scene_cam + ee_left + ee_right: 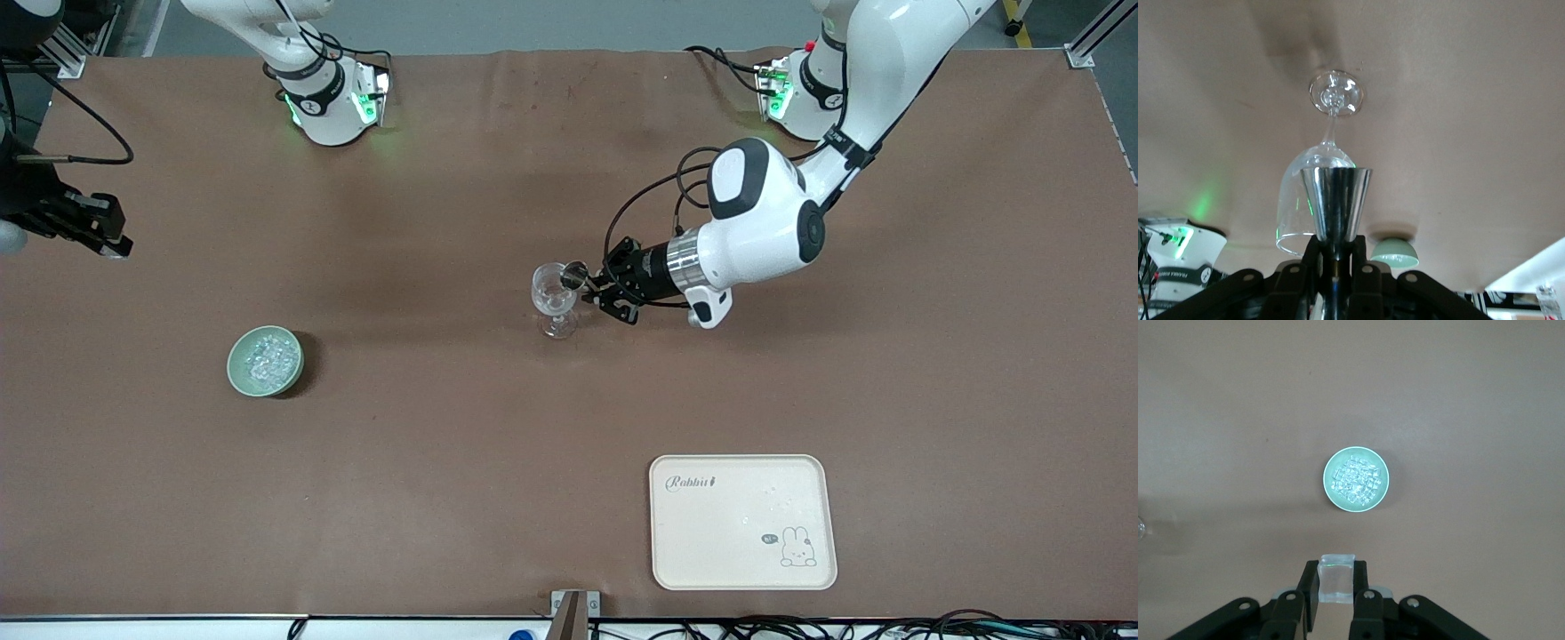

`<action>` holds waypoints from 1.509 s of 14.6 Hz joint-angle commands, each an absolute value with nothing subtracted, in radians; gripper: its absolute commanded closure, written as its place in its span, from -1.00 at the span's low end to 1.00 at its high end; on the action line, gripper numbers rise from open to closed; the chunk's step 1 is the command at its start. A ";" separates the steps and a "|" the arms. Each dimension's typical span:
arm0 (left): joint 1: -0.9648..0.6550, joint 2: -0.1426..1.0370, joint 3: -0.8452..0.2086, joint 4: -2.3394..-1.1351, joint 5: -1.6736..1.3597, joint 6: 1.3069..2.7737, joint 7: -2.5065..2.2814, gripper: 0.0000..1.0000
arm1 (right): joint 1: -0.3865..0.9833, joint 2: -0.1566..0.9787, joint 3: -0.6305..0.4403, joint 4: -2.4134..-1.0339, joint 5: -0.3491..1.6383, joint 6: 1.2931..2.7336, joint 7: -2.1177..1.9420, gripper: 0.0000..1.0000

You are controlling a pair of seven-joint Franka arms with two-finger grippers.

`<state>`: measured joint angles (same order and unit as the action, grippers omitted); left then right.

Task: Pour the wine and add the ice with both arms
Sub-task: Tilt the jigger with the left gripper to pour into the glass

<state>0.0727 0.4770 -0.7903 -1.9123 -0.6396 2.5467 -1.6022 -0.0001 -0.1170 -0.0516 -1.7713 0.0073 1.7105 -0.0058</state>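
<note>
At mid-table: glass [556,300] upright, well apart from the tray [743,522].
Left gripper [594,286]: clamped on a steel cup [1336,202], its long axis slanting down, mouth at the glass rim.
Wine: not discernible.
Ice [1356,480]: heaped in bowl [265,362], toward the right arm's end.
Right gripper [1336,600]: pinching a clear ice cube, high over the table by the bowl; nearer arm for ice.

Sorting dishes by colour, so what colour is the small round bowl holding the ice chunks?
Pale green bowl, clearest in the right wrist view.
</note>
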 commanded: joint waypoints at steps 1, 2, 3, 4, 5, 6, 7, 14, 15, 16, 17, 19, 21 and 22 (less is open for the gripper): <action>0.043 0.459 -0.785 -1.902 -0.549 2.554 -1.699 0.99 | 0.002 -0.120 -0.054 -1.779 0.011 1.717 -0.015 0.90; 0.041 0.459 -0.785 -1.896 -0.523 2.554 -1.718 0.99 | 0.002 -0.120 -0.054 -1.779 0.011 1.718 -0.014 0.90; 0.041 0.460 -0.785 -1.896 -0.500 2.553 -1.732 0.99 | 0.002 -0.120 -0.054 -1.779 0.011 1.718 -0.014 0.90; 0.034 0.460 -0.785 -1.896 -0.482 2.551 -1.744 0.99 | 0.002 -0.118 -0.054 -1.779 0.011 1.720 -0.014 0.90; 0.028 0.460 -0.785 -1.894 -0.463 2.551 -1.753 0.99 | 0.002 -0.120 -0.054 -1.779 0.011 1.720 -0.014 0.90; 0.026 0.460 -0.785 -1.894 -0.445 2.551 -1.765 0.99 | 0.002 -0.120 -0.054 -1.779 0.009 1.720 -0.014 0.89; 0.026 0.462 -0.785 -1.894 -0.424 2.551 -1.776 0.99 | 0.000 -0.120 -0.054 -1.779 0.011 1.718 -0.014 0.89; 0.017 0.468 -0.785 -1.894 -0.289 2.543 -1.856 0.99 | 0.000 -0.110 -0.054 -1.779 0.009 1.721 -0.014 0.89; 0.002 0.468 -0.781 -1.894 -0.275 2.542 -1.862 0.99 | 0.000 -0.110 -0.054 -1.778 0.009 1.721 -0.014 0.89; -0.002 0.466 -0.779 -1.894 -0.265 2.542 -1.864 0.99 | 0.000 -0.110 -0.054 -1.779 0.009 1.721 -0.014 0.89; -0.002 0.466 -0.779 -1.894 -0.259 2.540 -1.864 0.99 | 0.000 -0.110 -0.054 -1.779 0.009 1.721 -0.014 0.89; -0.003 0.471 -0.779 -1.894 -0.244 2.540 -1.864 0.99 | 0.000 -0.109 -0.054 -1.779 0.008 1.721 -0.014 0.88; -0.005 0.477 -0.779 -1.893 -0.235 2.540 -1.864 0.99 | 0.002 -0.109 -0.054 -1.778 0.008 1.723 -0.014 0.87; -0.005 0.479 -0.779 -1.888 -0.223 2.539 -1.865 0.99 | 0.002 -0.107 -0.054 -1.779 0.009 1.726 -0.014 0.87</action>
